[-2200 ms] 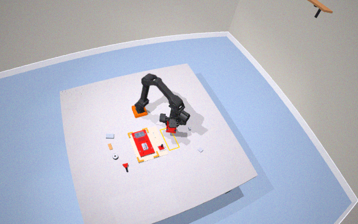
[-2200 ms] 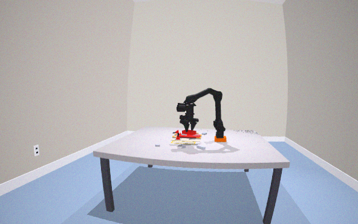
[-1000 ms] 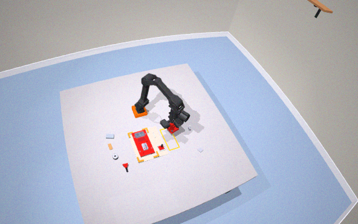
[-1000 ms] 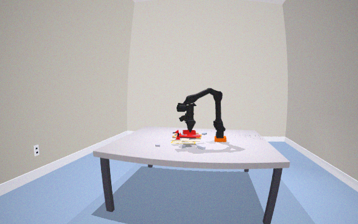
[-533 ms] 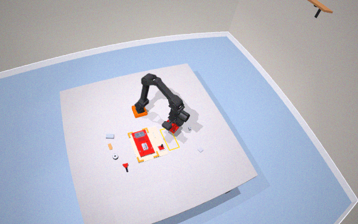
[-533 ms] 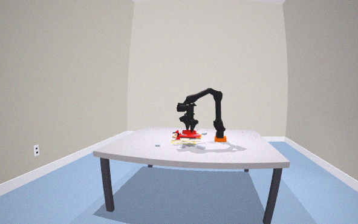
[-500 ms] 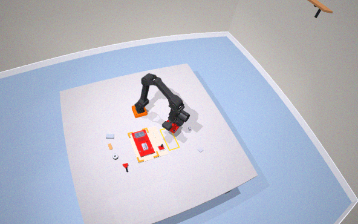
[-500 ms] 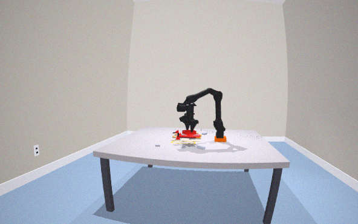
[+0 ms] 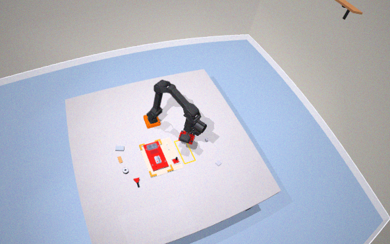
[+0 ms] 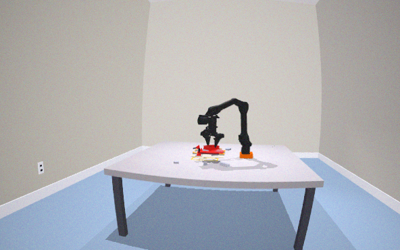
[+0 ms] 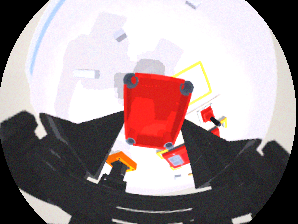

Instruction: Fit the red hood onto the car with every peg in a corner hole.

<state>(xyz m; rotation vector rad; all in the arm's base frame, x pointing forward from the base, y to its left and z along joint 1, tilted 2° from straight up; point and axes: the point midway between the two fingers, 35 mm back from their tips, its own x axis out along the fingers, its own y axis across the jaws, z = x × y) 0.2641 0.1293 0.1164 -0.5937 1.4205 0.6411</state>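
Note:
My gripper (image 9: pixel 186 138) (image 10: pixel 212 142) (image 11: pixel 153 117) is shut on the red hood (image 9: pixel 184 132) (image 11: pixel 154 111), gripping it across its sides. The hood hangs level above the table, and the dark holes in its corner bosses show in the wrist view. It is over the far end of a yellow outlined rectangle (image 9: pixel 179 152), to the right of the jig. The red chassis (image 9: pixel 155 155) (image 11: pixel 176 157) with its grey engine block sits in the cream jig board (image 9: pixel 168 148), which has orange corner stops. The pegs are too small to make out.
A small red and black piece (image 9: pixel 176 160) (image 11: pixel 212 117) lies on the jig board's right side. Small parts lie left of the jig: a grey block (image 9: pixel 120 148), a tan piece (image 9: pixel 120 159), a white ring (image 9: pixel 125 170) and a red tool (image 9: pixel 137 181). Another grey block (image 9: pixel 218 163) lies to the right. The arm's orange base (image 9: pixel 151 121) stands behind.

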